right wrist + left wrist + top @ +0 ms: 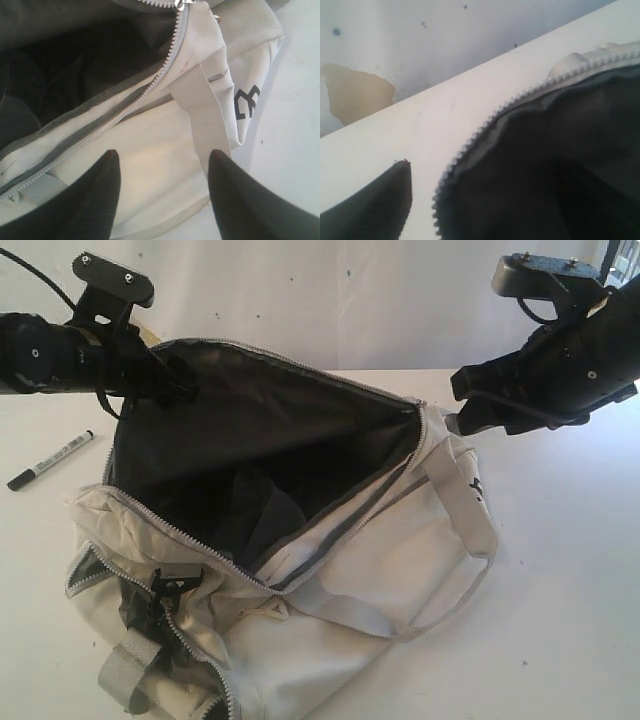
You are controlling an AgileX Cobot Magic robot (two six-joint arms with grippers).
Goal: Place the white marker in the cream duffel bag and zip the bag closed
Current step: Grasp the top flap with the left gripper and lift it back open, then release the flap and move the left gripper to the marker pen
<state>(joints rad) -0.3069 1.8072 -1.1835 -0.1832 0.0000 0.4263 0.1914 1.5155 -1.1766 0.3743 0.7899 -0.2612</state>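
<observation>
The cream duffel bag [350, 570] lies mid-table with its top zip wide open and the black lining showing. The white marker [50, 460], black-capped, lies on the table to the bag's left, outside it. My left gripper [178, 380] is at the bag's back-left rim. In the left wrist view one finger [375, 205] stands outside the zipper teeth [470, 142]; the other is lost in the dark lining, so the jaws look open. My right gripper [458, 405] hovers half open over the bag's right end. Its fingers [100, 200] straddle the cream side panel [150, 130] beside a grey strap [200, 105].
The bag rests on a white table [570, 540] with a white wall behind, which has a beige chipped patch [355, 95]. A dark logo [247, 101] marks the bag's right end. A side pocket [165, 590] at the near-left corner gapes open.
</observation>
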